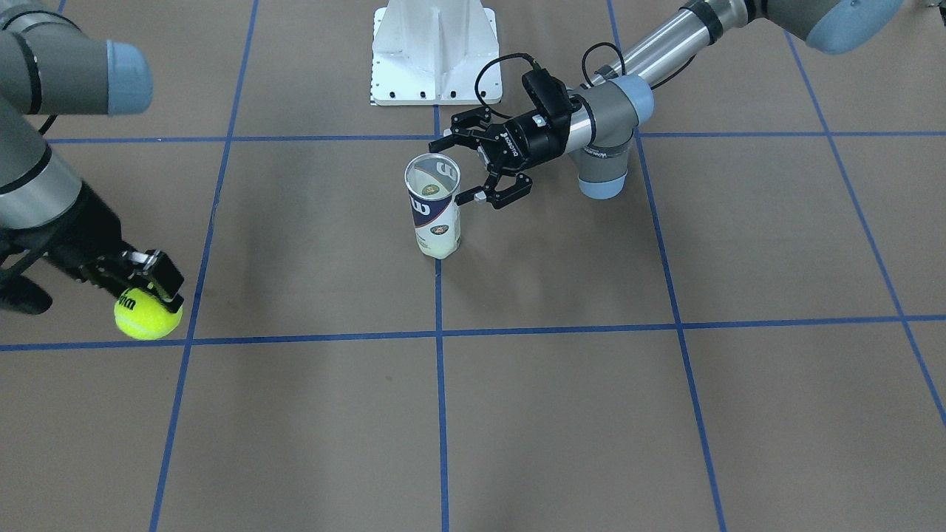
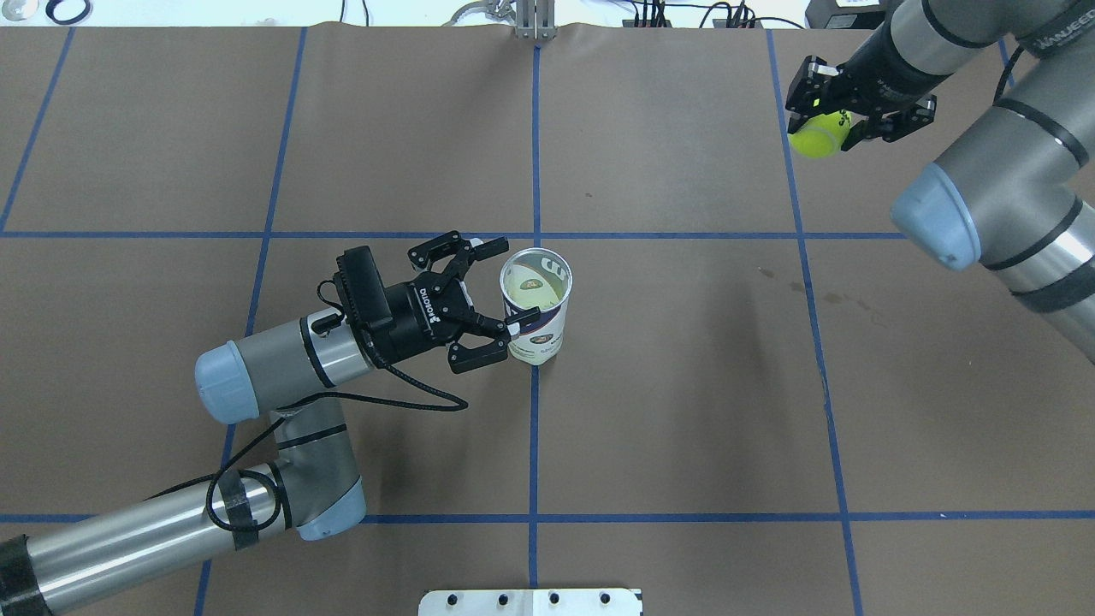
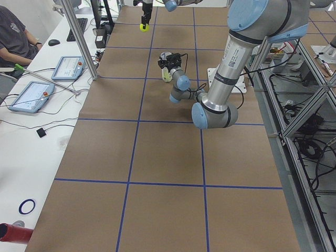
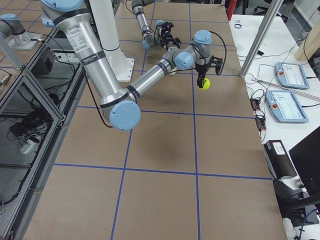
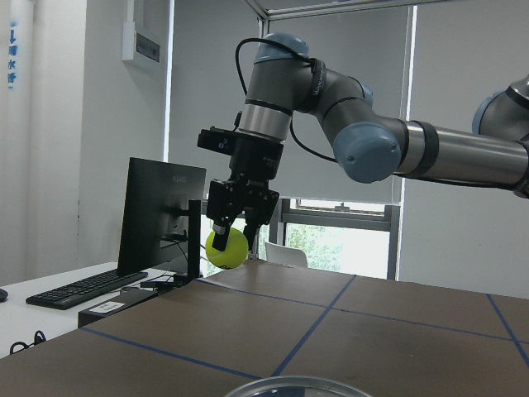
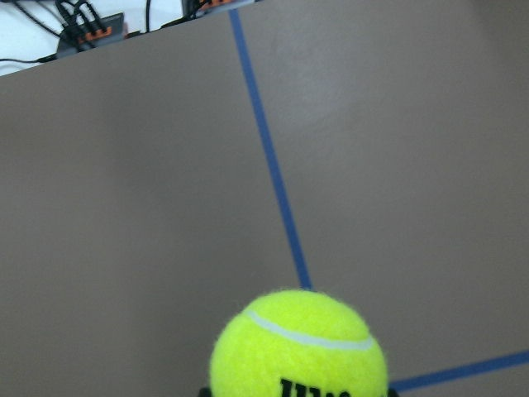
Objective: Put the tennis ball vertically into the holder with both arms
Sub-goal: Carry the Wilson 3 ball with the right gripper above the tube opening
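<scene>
Holder [image 2: 541,329]: upright with its mouth up, mid-table on the centre blue tape line [image 2: 533,445], as I read it from overhead.
Left gripper [image 2: 503,285]: lies level at the holder's left side. Its fingers are spread wide, one to the far side of the wall and one to the near side. I cannot tell whether the near fingertip touches the wall.
Right gripper [image 2: 823,120]: points down at far right, fingers clenched on the tennis ball [image 2: 815,139].
Tennis ball, place: well apart from the holder, near the table's far edge and just beside a blue line.
Table [image 2: 684,385]: brown sheet under a blue grid. I see only bare sheet between holder and ball.
Edges: the far edge borders a white bench carrying a control tablet [image 4: 286,106]. The white base [image 1: 436,52] sits at the near edge, in line with the holder.
Right arm: its elbow hangs over the right side of the table, nearer than the ball.
</scene>
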Controlling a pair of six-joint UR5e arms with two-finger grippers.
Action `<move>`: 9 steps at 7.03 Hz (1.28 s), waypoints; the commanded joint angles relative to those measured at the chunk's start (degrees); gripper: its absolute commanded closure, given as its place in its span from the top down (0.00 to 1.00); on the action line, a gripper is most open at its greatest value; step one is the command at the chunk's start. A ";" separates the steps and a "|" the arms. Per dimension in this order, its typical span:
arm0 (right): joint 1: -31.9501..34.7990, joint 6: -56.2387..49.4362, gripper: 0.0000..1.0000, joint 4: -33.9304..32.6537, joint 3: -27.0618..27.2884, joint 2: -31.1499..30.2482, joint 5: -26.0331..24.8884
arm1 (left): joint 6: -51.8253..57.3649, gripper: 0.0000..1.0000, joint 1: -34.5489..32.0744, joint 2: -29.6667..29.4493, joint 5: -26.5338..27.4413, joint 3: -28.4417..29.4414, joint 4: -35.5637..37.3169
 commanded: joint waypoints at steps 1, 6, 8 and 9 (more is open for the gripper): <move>-4.16 7.10 0.00 -3.23 5.78 1.25 0.06 | 0.00 0.98 0.19 -0.03 0.03 0.13 0.08; -9.53 16.77 0.00 -3.32 7.54 5.99 -0.47 | 0.09 0.99 0.90 -0.47 0.12 0.22 0.26; -11.99 17.76 0.00 -3.84 9.74 7.92 -0.47 | 0.09 0.99 1.25 -0.56 0.04 0.39 0.35; -13.39 20.37 0.00 -5.07 9.83 10.03 -0.90 | 0.09 0.99 1.25 -0.56 0.03 0.31 0.35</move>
